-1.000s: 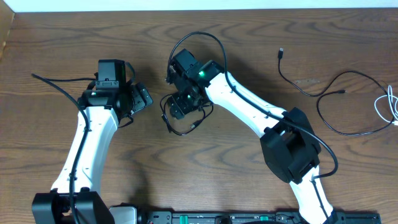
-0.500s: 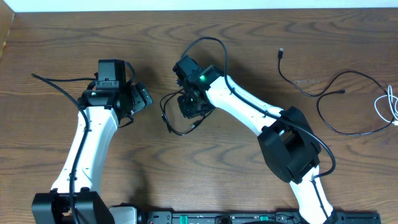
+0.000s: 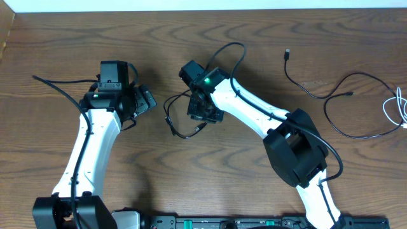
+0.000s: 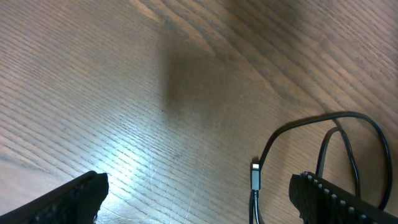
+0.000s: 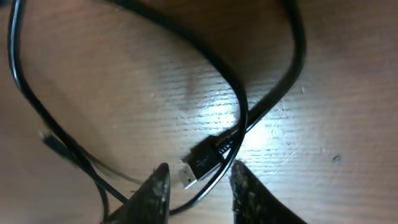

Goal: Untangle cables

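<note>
R arm: stretched to wooden table (image 3: 254, 38) centre, wrist pitched down; right gripper (image 5: 198, 177) jaws narrow, astride thin black plug-ended cord (image 5: 202, 163), grip unclear. L arm: extended; left gripper (image 4: 198, 182) wide, empty. Also thin white cord (image 3: 397, 108): right edge.

The brown wooden tabletop (image 3: 76, 38) shows bold grain and a soft satin sheen where the light falls. The thin black cable (image 5: 240, 102) looks smooth, rubbery and faintly glossy. Its plug (image 5: 202, 163) is matt plastic tipped with bright metal. The white arm shells (image 3: 251, 108) gleam like polished plastic.
</note>
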